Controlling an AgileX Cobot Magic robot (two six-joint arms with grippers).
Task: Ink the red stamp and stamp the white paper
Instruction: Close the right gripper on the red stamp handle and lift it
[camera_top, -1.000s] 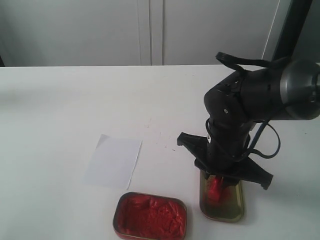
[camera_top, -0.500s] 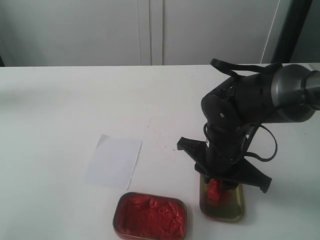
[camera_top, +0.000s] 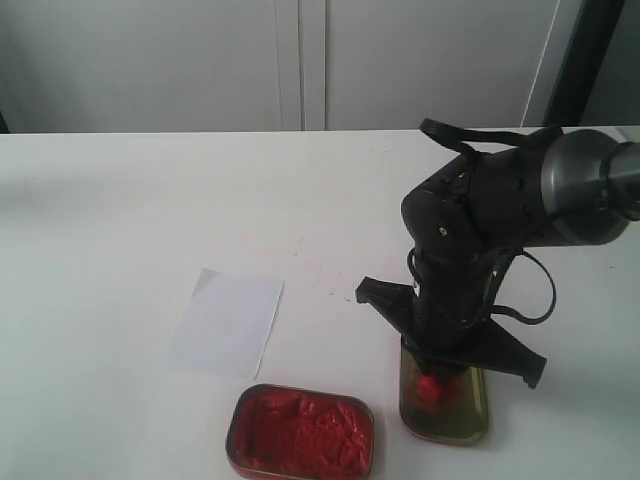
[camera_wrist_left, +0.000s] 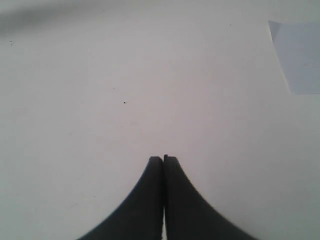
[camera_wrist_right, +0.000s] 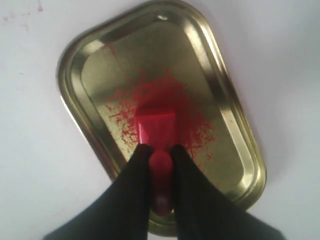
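Observation:
The red stamp (camera_wrist_right: 157, 131) stands in the gold tin lid (camera_wrist_right: 227, 115), its square base on the red smear. My right gripper (camera_wrist_right: 159, 150) is shut on the stamp's knobbed handle. From outside, the stamp (camera_top: 432, 387) shows just below the black right arm, inside the lid (camera_top: 470, 420). The white paper (camera_top: 225, 322) lies flat to the left of the lid, and its corner (camera_wrist_left: 299, 55) shows in the left wrist view. My left gripper (camera_wrist_left: 163, 159) is shut on nothing over bare table, apart from the paper. No imprint is visible on the paper.
An open tin of lumpy red ink paste (camera_top: 300, 432) sits at the table's front edge, between the paper and the lid. The white table (camera_top: 150, 200) stretches back to a white cabinet wall. A dark post (camera_top: 580, 55) stands at the back right.
The right gripper has closed on the stamp standing in the gold lid. Paper, ink tin and lid have not moved.

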